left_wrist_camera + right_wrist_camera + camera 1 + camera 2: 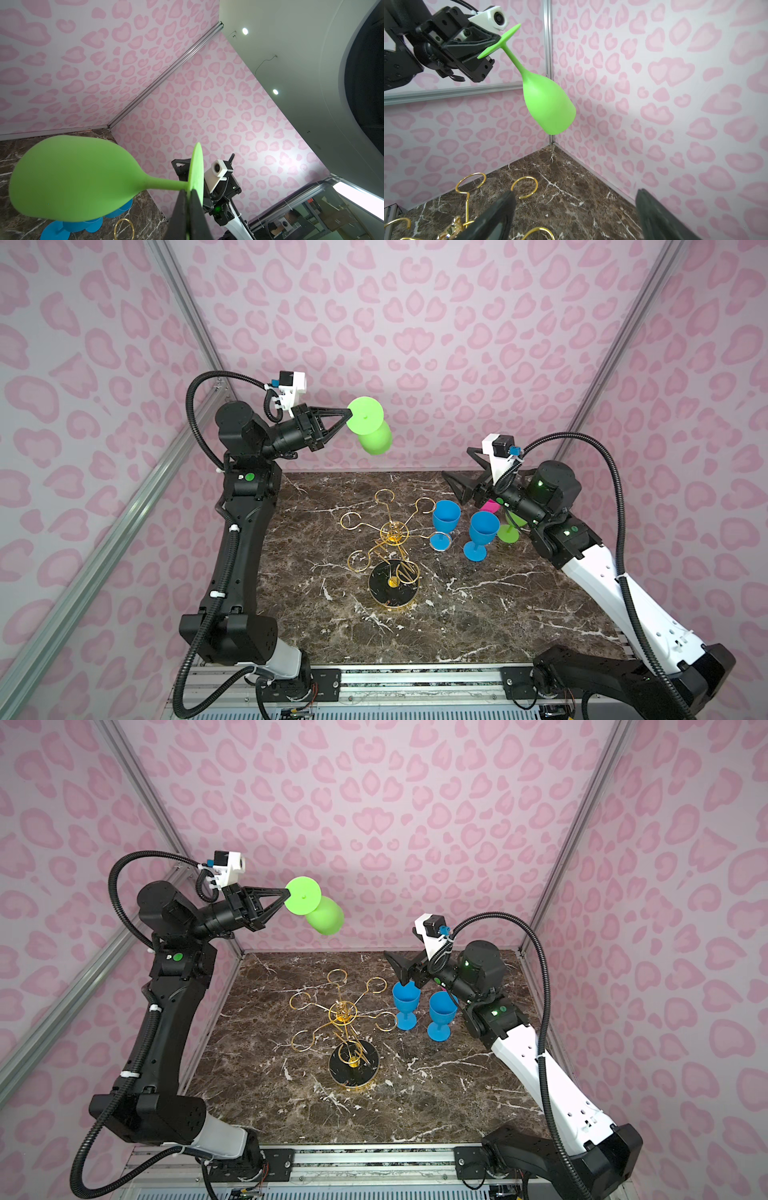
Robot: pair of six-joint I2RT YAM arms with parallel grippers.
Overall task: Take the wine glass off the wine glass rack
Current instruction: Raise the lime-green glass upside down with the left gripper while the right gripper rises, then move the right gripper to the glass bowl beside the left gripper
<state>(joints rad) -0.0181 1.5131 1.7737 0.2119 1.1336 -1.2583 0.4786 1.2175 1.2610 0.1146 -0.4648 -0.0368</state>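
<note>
1. Pink-print walls (415, 323) box in your marble table (478, 614).
2. Your left gripper (347, 411) is clamped on the foot of the green glass (374, 435), held high, bowl tilted downward.
3. Your right gripper (575, 192) gapes wide, holding nothing.
4. Your rack (392, 533) stands on the table, well below the glass.

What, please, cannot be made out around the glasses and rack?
- In a top view: pink object, mostly behind the right arm; its kind is unclear.
- In a top view: second green glass; only its foot shows clearly past that arm.
- Left wrist view: blue glasses, covered by the held green glass and cut by the edge.
- Right wrist view: rack, its base beyond the lower edge.
</note>
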